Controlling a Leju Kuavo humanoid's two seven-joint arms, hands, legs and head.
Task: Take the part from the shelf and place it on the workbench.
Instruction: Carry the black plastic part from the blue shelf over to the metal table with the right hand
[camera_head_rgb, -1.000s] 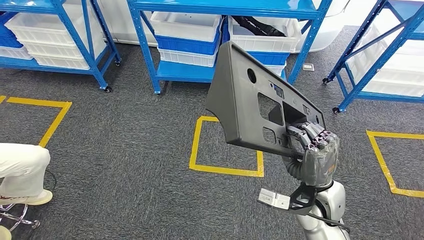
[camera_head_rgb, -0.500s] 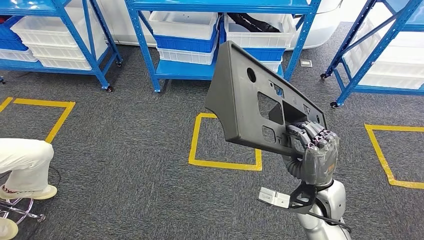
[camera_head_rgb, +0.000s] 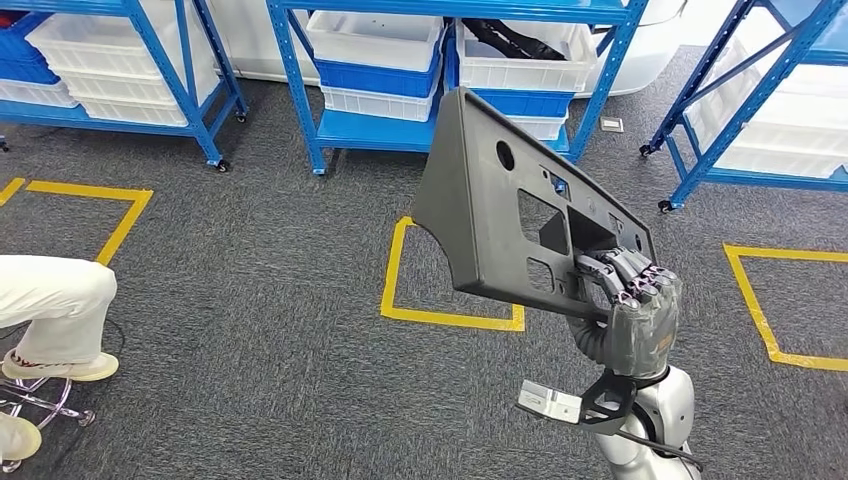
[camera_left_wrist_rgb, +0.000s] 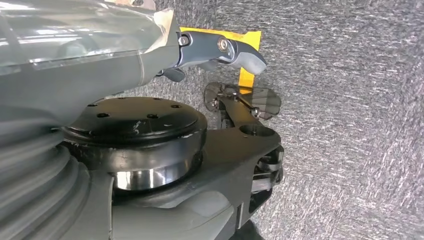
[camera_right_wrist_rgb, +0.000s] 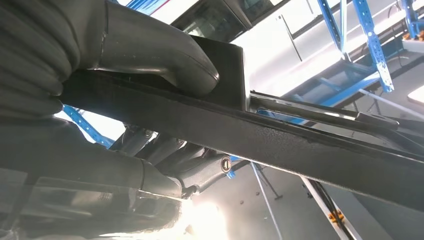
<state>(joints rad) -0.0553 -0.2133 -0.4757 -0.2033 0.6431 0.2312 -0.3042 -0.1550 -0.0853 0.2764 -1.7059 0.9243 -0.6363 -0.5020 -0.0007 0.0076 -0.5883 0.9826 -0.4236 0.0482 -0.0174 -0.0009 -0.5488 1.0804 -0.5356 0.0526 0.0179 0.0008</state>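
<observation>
The part (camera_head_rgb: 490, 200) is a large dark grey plastic panel with several cut-outs, held tilted in the air over the carpet in the head view. My right hand (camera_head_rgb: 630, 320) grips its lower right corner, fingers hooked through a cut-out. In the right wrist view the thick grey thumb (camera_right_wrist_rgb: 150, 55) presses on one face of the panel's edge (camera_right_wrist_rgb: 310, 145) and the darker fingers (camera_right_wrist_rgb: 165, 150) curl under the other. In the left wrist view one grey finger of my left hand (camera_left_wrist_rgb: 220, 47) hangs over the carpet; how the hand stands is unclear.
Blue metal shelves (camera_head_rgb: 290, 90) with white and blue bins (camera_head_rgb: 375, 45) stand ahead, and another rack (camera_head_rgb: 720, 120) is at right. Yellow tape squares (camera_head_rgb: 450, 318) mark the grey carpet. A person's white-trousered leg (camera_head_rgb: 50, 300) and a stool (camera_head_rgb: 30, 410) are at the left edge.
The whole view has shifted slightly, so the camera has moved. The panel stays in my right hand's grip in the same pose.
</observation>
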